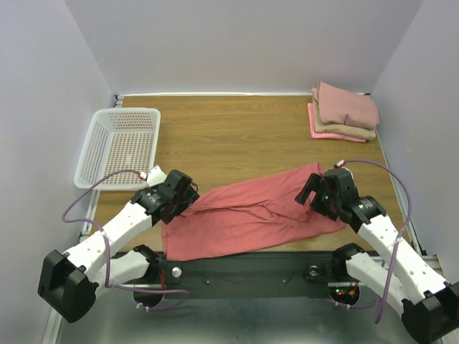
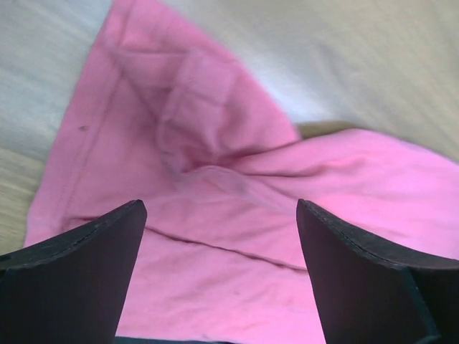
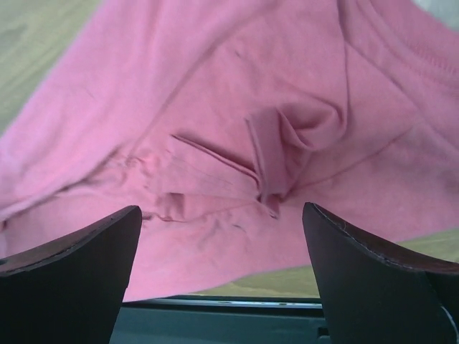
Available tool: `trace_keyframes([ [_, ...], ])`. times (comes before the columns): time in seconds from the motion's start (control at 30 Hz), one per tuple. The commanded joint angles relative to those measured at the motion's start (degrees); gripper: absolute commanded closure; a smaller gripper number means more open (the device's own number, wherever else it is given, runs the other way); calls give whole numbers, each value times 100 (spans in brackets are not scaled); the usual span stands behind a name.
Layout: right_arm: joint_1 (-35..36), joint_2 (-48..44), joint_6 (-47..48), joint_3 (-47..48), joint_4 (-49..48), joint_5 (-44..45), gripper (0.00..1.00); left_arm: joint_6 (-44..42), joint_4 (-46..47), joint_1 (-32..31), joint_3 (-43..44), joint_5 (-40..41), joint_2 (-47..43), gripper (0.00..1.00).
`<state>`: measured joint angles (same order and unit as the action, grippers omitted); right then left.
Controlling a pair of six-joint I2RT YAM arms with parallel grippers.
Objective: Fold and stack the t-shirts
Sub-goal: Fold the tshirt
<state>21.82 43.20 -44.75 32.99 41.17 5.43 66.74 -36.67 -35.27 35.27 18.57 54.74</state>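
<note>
Coral-red cloth t-shirt (image 1: 244,218) lies rumpled at the wooden worktop's (image 1: 237,136) near edge; left gripper (image 1: 181,198) and right gripper (image 1: 313,190) stand spread wide, empty. Best to grasp matching corners so edges align.

Your left pincer (image 1: 188,203) and right pincer (image 1: 310,192) both sit low, angled inward, jaws wide apart, gripping nothing.

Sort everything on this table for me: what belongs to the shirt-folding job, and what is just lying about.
Belongs to the job:
coral-red shirt, spread out near the arms
dusty-pink shirt, tan shirt and bright-pink shirt, folded and stacked at the far right

Just lying about:
white mesh basket, at the left edge
</note>
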Motion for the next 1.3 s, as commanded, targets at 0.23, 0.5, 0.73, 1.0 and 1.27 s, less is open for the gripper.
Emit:
trace_keyframes([
  [0.23, 59, 2093, 546, 885, -1590, -733, 0, -1101, 1380, -24, 1026, -370, 1090, 2],
  [0.5, 129, 2590, 187, 262, -1577, -578, 0, -1216, 1952, -15, 1009, -485, 2198, 2],
  [0.73, 138, 1175, -560, -328, -383, 221, 0, -1146, 2093, -15, 771, -486, 2462, 2],
  [1.0, 129, 1329, -438, 119, -381, 274, 0, -1242, 2058, -15, 780, -371, 2577, 2],
  [1.27, 120, 2059, -315, 805, -451, 1072, 0, -1216, 1997, -7, 771, -336, 2787, 2],
])
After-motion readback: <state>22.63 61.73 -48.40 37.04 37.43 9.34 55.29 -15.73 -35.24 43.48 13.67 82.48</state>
